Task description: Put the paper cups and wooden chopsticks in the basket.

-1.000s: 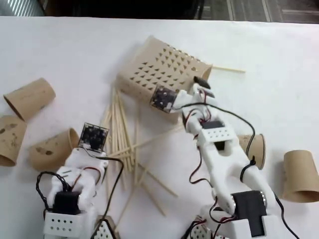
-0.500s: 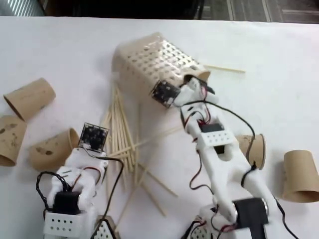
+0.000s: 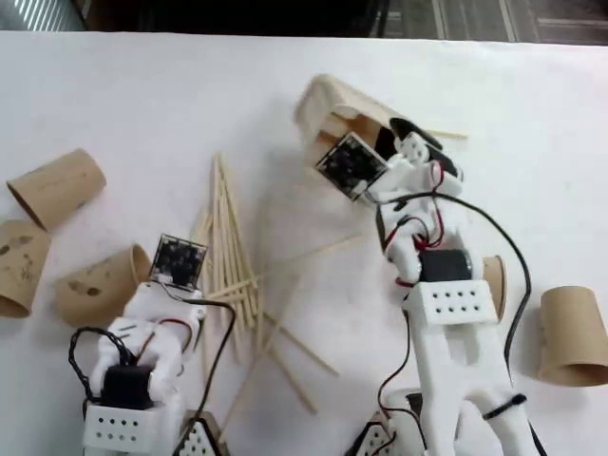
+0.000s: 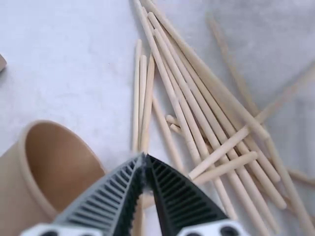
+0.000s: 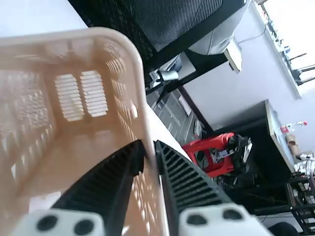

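My right gripper (image 5: 149, 145) is shut on the side wall of the beige perforated basket (image 5: 74, 98). In the high view the basket (image 3: 328, 103) is tipped up at the back centre, in front of the right arm. My left gripper (image 4: 145, 158) is shut on nothing, just above the table. It hangs beside the open mouth of a paper cup (image 4: 47, 164) and the pile of wooden chopsticks (image 4: 197, 113). The chopsticks (image 3: 233, 252) lie fanned out mid-table. Three cups (image 3: 57, 187) (image 3: 19, 266) (image 3: 100, 283) lie on their sides at the left.
Two more paper cups lie at the right, one (image 3: 575, 334) near the edge and one (image 3: 494, 285) partly behind the right arm. A single chopstick (image 3: 445, 134) lies behind the basket. The back left of the white table (image 3: 142, 95) is bare.
The right arm has swung the basket to the right and tipped it up from lying on its side. The left arm has not moved.
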Controlling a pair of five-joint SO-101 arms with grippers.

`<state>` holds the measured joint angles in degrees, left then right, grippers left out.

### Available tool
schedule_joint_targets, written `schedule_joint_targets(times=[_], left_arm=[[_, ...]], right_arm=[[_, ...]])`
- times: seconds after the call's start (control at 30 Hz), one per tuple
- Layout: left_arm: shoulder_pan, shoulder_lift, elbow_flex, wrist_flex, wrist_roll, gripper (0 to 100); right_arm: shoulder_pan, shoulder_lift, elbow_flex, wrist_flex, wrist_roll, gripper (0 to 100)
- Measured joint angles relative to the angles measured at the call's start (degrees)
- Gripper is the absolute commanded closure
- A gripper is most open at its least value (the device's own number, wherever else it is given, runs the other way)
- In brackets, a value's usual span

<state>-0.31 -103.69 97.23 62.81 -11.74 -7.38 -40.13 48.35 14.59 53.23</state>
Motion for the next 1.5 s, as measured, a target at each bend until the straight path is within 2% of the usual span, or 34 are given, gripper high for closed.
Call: schedule_joint_targets(times=[0.23, 0.43, 0.63, 0.8, 0.97, 1.07, 1.37, 1.5], left_arm=[[0.0, 0.0, 0.0, 0.0, 0.0, 98], [0.0, 0.0, 0.0, 0.0, 0.0, 98], [0.0, 0.0, 0.0, 0.0, 0.0, 98], [0.0, 0.0, 0.0, 0.0, 0.0, 98], [0.0, 0.0, 0.0, 0.0, 0.0, 98], [0.0, 0.0, 0.0, 0.0, 0.0, 98], [0.0, 0.0, 0.0, 0.0, 0.0, 98], [0.0, 0.0, 0.0, 0.0, 0.0, 98]], right_arm=[[-2.11, 0.62, -8.88, 11.43, -0.18, 97.8], [-5.1, 4.92, -13.45, 12.31, 1.85, 97.8], [-3.96, 11.08, -15.82, 12.31, 2.55, 97.2], [-0.79, 17.67, -19.96, 12.22, 2.29, 86.8], [4.31, 22.95, -27.16, 12.22, -8.0, 75.0], [6.42, 23.91, -30.51, 12.48, -14.07, 74.4], [6.42, 23.91, -38.68, 24.7, -20.48, 74.4], [4.31, 23.91, -41.49, 31.56, -21.54, 74.4]])
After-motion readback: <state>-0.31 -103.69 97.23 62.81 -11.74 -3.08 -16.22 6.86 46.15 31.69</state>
